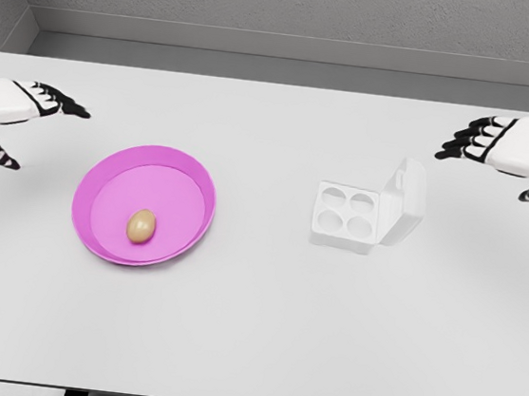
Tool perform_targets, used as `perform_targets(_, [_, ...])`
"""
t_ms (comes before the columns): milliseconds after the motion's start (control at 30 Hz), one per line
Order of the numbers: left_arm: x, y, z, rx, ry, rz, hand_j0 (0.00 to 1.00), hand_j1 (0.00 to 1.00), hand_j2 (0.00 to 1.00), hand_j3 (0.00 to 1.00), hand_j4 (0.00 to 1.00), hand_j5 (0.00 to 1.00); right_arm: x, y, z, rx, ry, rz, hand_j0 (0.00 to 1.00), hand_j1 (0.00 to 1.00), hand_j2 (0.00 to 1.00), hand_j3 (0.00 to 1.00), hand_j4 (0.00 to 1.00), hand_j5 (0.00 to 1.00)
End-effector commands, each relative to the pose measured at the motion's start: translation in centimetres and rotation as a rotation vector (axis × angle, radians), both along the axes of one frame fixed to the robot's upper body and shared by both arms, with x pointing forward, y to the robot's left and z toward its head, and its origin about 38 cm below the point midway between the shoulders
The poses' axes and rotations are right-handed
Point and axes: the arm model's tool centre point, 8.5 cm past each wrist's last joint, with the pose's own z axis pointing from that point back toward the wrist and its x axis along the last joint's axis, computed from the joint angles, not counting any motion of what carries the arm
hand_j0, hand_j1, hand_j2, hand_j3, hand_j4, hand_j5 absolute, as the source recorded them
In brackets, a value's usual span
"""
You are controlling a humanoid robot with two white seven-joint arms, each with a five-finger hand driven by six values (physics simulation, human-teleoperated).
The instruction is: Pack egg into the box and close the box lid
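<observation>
Fingers (61, 98) of the left robot hand (16, 117) are spread and relaxed, holding nothing; it hovers over the counter (249, 330) at the far left edge. The right robot hand (508, 154) hovers at the far right, fingers likewise apart and empty. Both stand well clear of the items. A pink plate (113, 181) lies left of centre, nearest the left robot hand, with one tan egg (141, 226) resting in its bowl toward the near rim. A white box (347, 214) sits right of centre, well apart from the plate. Its four cups show no contents. Its lid (406, 200) stands raised, hinged on the right side.
</observation>
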Motion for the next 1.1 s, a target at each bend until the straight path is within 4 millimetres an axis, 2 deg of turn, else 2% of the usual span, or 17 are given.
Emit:
perform_targets(0, [-0.1, 0.2, 0.1, 0.005, 0.008, 0.003, 1.00, 1.00, 1.00, 1.00, 1.00, 1.00, 0.0, 0.1, 0.1, 0.005, 0.001, 0.002, 1.00, 1.00, 1.00, 1.00, 1.00, 1.00])
perform_targets(67, [-0.2, 0.3, -0.4, 0.015, 0.021, 0.004, 1.00, 1.00, 1.00, 1.00, 1.00, 1.00, -0.1, 0.0, 0.1, 0.010, 0.003, 0.000, 1.00, 1.00, 1.00, 1.00, 1.00, 1.00])
perform_targets(167, [-0.4, -1.0, -2.3, 0.128, 0.138, -0.055, 1.00, 1.00, 1.00, 1.00, 1.00, 1.00, -0.5, -2.1, 0.9, -0.025, 0.001, -0.047, 1.00, 1.00, 1.00, 1.00, 1.00, 1.00])
perform_targets(200, [0.0, 0.5, -2.4, 0.143, 0.157, -0.014, 1.00, 1.00, 1.00, 1.00, 1.00, 1.00, -0.6, -2.4, 0.8, -0.029, 0.005, -0.054, 1.00, 1.00, 1.00, 1.00, 1.00, 1.00])
perform_targets(233, [0.4, 0.6, -2.1, 0.155, 0.157, -0.010, 1.00, 1.00, 1.00, 1.00, 1.00, 1.00, -0.7, -3.0, 0.7, -0.037, 0.013, -0.071, 1.00, 1.00, 1.00, 1.00, 1.00, 1.00])
perform_targets(267, [0.4, -3.2, -1.6, 0.149, 0.129, -0.116, 1.00, 1.00, 1.00, 1.00, 1.00, 1.00, -0.5, -4.0, 0.0, -0.035, 0.033, -0.103, 1.00, 1.00, 1.00, 1.00, 1.00, 1.00])
perform_targets(333, [-1.2, -9.2, 0.5, 0.154, 0.062, -0.309, 1.00, 1.00, 1.00, 1.00, 1.00, 1.00, -0.4, -4.2, -0.2, -0.033, 0.039, -0.111, 1.00, 1.00, 1.00, 1.00, 1.00, 1.00])
perform_targets(400, [-1.7, -11.7, 0.5, 0.127, 0.046, -0.379, 1.00, 1.00, 1.00, 1.00, 1.00, 1.00, -0.4, -4.0, -0.6, -0.028, 0.046, -0.105, 1.00, 1.00, 1.00, 1.00, 1.00, 1.00])
perform_targets(433, [-1.7, -11.9, 0.6, 0.126, 0.045, -0.383, 1.00, 1.00, 1.00, 1.00, 1.00, 1.00, -0.8, -4.1, -2.1, -0.031, 0.083, -0.108, 1.00, 1.00, 1.00, 1.00, 1.00, 1.00])
perform_targets(500, [-1.5, -12.6, 0.3, 0.120, 0.040, -0.396, 1.00, 1.00, 1.00, 1.00, 1.00, 1.00, -1.5, -4.4, -3.7, -0.040, 0.126, -0.113, 1.00, 1.00, 1.00, 1.00, 1.00, 1.00])
perform_targets(600, [-1.4, -12.7, -0.2, 0.136, 0.043, -0.394, 1.00, 1.00, 1.00, 1.00, 1.00, 1.00, -2.4, -4.8, -6.1, -0.049, 0.188, -0.122, 1.00, 1.00, 1.00, 1.00, 1.00, 1.00])
perform_targets(667, [-1.7, -13.0, -1.3, 0.144, 0.069, -0.407, 1.00, 1.00, 1.00, 1.00, 1.00, 1.00, -2.3, -4.6, -6.4, -0.048, 0.188, -0.120, 1.00, 1.00, 1.00, 1.00, 1.00, 1.00])
perform_targets(700, [-1.0, -12.3, -2.1, 0.146, 0.086, -0.373, 1.00, 1.00, 1.00, 1.00, 1.00, 1.00, -2.3, -4.7, -6.3, -0.049, 0.186, -0.120, 1.00, 1.00, 1.00, 1.00, 1.00, 1.00])
perform_targets(733, [-0.6, -12.5, -2.5, 0.140, 0.090, -0.368, 1.00, 1.00, 1.00, 1.00, 1.00, 1.00, -2.3, -4.8, -6.3, -0.050, 0.185, -0.124, 1.00, 1.00, 1.00, 1.00, 1.00, 1.00])
perform_targets(867, [-0.8, -12.6, -2.8, 0.137, 0.096, -0.372, 1.00, 1.00, 1.00, 1.00, 1.00, 1.00, -2.2, -5.1, -5.8, -0.062, 0.174, -0.129, 1.00, 1.00, 1.00, 1.00, 1.00, 1.00])
perform_targets(900, [-1.1, -12.2, -3.8, 0.134, 0.123, -0.361, 1.00, 1.00, 1.00, 1.00, 1.00, 1.00, -2.2, -5.0, -5.6, -0.064, 0.169, -0.127, 1.00, 1.00, 1.00, 1.00, 1.00, 1.00])
perform_targets(1067, [-1.2, -12.1, -3.7, 0.110, 0.108, -0.351, 1.00, 1.00, 1.00, 1.00, 1.00, 1.00, -2.3, -5.2, -5.5, -0.063, 0.165, -0.133, 1.00, 1.00, 1.00, 1.00, 1.00, 1.00])
